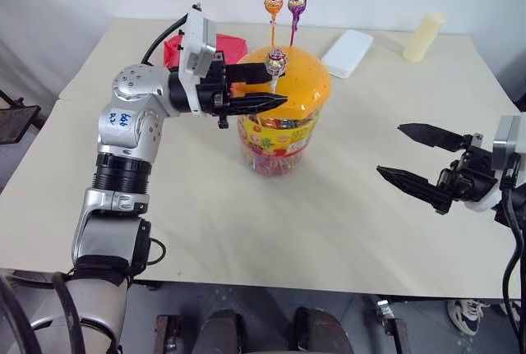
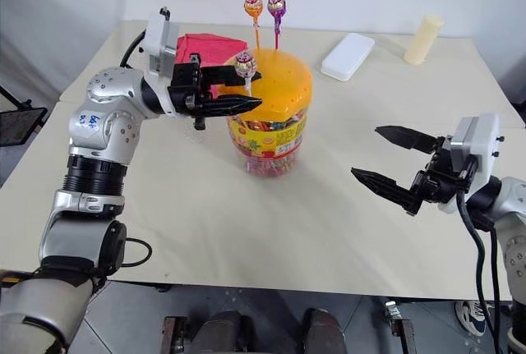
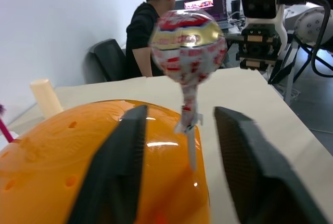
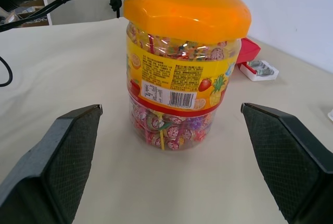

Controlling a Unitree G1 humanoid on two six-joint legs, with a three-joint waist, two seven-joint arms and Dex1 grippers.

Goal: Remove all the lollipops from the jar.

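Observation:
The jar (image 1: 278, 136) stands mid-table, a clear tub with a domed orange lid (image 1: 306, 83) and wrapped candies inside. Three lollipops stand upright in the lid's holes: an orange one (image 1: 273, 1) and a purple one (image 1: 297, 2) at the back, and a multicolour one (image 1: 276, 62) at the front left. My left gripper (image 1: 278, 85) reaches in level from the left. Its fingers sit on either side of that front lollipop's stick (image 3: 190, 141), with a gap on each side. My right gripper (image 1: 390, 149) hangs open to the right of the jar, pointing at it, with nothing in it.
A white flat box (image 1: 347, 52) and a pale yellow cylinder (image 1: 423, 36) lie at the back right. A red packet (image 1: 230, 44) sits behind the left gripper. Bare tabletop (image 1: 329, 214) spreads in front of the jar. A person (image 3: 151, 31) sits beyond the table.

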